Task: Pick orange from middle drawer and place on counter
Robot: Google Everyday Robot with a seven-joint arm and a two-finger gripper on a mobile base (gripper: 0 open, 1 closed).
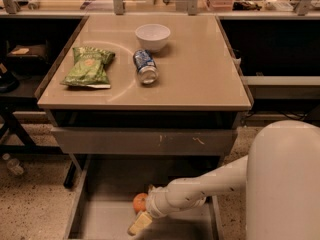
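Observation:
The orange (pixel 139 202) lies on the floor of the open middle drawer (pixel 105 219), near its centre. My gripper (pixel 141 218) is down inside the drawer, right at the orange, coming in from the right and touching or nearly touching its lower right side. My white arm (pixel 210 184) reaches from the lower right across the drawer and hides part of its floor. The tan counter (pixel 195 69) is above, on the grey cabinet.
On the counter stand a white bowl (pixel 152 35), a soda can on its side (pixel 145 66) and a green chip bag (pixel 89 66). A grey drawer front with pale scratches (pixel 145 141) overhangs the open drawer. Dark shelving flanks the cabinet.

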